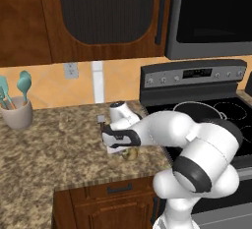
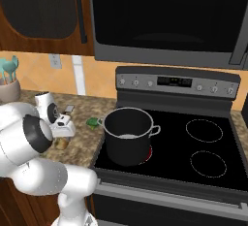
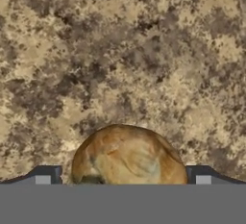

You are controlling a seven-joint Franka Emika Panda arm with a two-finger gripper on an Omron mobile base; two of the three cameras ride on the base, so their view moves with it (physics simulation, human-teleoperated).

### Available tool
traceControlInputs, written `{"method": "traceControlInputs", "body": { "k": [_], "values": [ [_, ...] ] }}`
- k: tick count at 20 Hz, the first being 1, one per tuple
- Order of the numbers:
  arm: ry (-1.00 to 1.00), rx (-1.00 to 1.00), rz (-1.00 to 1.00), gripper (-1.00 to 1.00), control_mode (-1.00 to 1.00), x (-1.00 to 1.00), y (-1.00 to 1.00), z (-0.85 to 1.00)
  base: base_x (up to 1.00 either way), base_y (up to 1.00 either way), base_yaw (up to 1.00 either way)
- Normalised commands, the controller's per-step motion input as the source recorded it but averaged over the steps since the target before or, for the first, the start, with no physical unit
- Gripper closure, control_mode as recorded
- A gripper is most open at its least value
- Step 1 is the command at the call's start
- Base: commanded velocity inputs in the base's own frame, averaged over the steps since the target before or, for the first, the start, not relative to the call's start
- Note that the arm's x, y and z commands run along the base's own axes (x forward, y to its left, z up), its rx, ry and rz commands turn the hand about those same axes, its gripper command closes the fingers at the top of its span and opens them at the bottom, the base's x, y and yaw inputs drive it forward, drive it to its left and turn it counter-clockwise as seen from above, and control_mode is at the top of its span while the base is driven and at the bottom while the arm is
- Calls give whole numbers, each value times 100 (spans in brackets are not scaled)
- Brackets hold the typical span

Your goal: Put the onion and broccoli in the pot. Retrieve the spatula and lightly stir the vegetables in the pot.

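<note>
On the far left of the counter (image 1: 59, 144) a beige cup (image 1: 17, 113) holds teal spoons (image 1: 23, 83) standing upright. To its right the claw (image 3: 123, 180) is lowered over the onion (image 3: 129, 155), which rests on the speckled stone. Its fingers (image 3: 45, 176) are spread wide, one on either side of the bulb; whether they touch the skin cannot be told. From the right base camera the onion (image 2: 62, 143) peeks out just under the hand, with the broccoli (image 2: 92, 121) lying on the counter between it and the stove (image 2: 193, 152). The pot (image 2: 127, 135) stands on the front left burner; no vegetables are visible in what shows of its inside.
</note>
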Motion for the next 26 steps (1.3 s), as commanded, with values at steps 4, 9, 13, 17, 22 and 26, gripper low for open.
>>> {"method": "traceControlInputs", "body": {
  "k": [4,9,13,17,22,26],
  "values": [
    [0,0,-10,-100,-100,-39,0,-22,0,0,0],
    [0,0,-11,100,-100,-30,0,-28,0,0,0],
    [-8,0,-9,100,-100,-31,-6,5,0,0,0],
    [-37,0,-5,100,-100,-75,-24,90,0,0,0],
    [-44,0,-5,100,-100,-75,-50,100,0,0,0],
    [-34,0,-6,100,-100,-46,-79,100,0,0,0]
  ]
}}
